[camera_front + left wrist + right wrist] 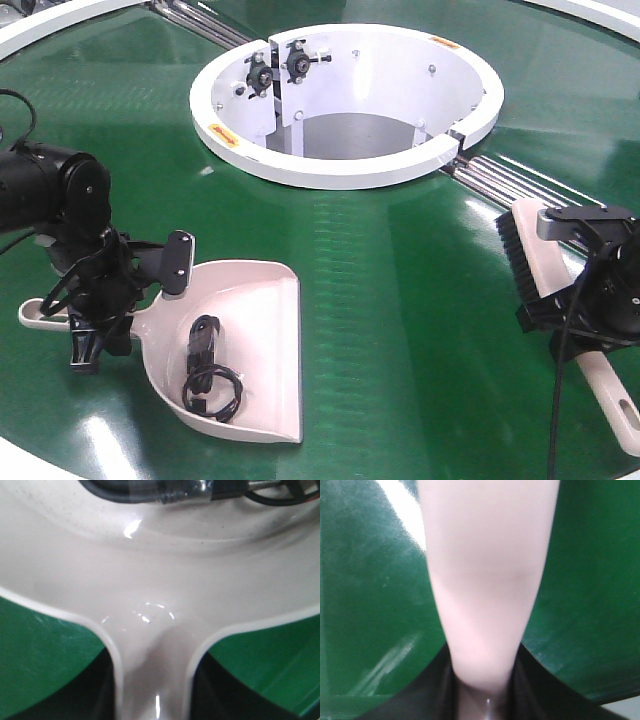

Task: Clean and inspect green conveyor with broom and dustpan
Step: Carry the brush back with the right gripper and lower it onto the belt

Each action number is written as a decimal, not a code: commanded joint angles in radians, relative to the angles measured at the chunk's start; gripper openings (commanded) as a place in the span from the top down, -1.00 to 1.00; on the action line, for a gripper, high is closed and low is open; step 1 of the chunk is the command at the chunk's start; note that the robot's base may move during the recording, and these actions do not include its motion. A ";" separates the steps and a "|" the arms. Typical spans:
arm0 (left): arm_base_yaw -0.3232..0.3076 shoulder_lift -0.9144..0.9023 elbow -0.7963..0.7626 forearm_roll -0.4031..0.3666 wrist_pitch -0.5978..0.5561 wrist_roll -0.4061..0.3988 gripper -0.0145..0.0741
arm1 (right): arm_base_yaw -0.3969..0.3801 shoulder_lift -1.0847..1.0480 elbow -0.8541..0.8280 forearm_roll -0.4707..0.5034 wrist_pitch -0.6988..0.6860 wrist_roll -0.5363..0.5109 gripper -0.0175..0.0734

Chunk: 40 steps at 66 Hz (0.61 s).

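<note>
Left claw [98,325] seemingly holds dustpan [255,335], lip pointing right

The left hand [95,335] covered the middle of the dustpan [265,330] handle; the right hand [572,318] hid part of the broom [528,263]. A dark cable [165,492] in the pan was blurred and cut by the left wrist view's top edge.

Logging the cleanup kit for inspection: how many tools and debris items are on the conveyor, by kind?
dustpan: 1
broom: 1
black cable bundle, lying in the dustpan: 1
Total: 3
</note>
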State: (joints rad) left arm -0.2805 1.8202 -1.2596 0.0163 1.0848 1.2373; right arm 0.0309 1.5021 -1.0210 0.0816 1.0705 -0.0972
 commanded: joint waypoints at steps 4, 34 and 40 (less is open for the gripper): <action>-0.005 -0.044 -0.027 -0.028 -0.001 -0.011 0.69 | 0.001 0.001 -0.023 -0.005 0.006 -0.010 0.60; -0.005 -0.044 -0.027 -0.026 -0.011 -0.011 0.69 | 0.001 0.087 -0.023 -0.023 0.020 -0.010 0.57; -0.005 -0.044 -0.027 -0.016 -0.049 -0.011 0.68 | 0.001 0.105 -0.023 -0.023 0.020 -0.010 0.53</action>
State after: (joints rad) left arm -0.2805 1.8202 -1.2596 0.0173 1.0827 1.2373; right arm 0.0309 1.6259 -1.0198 0.0628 1.0960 -0.0972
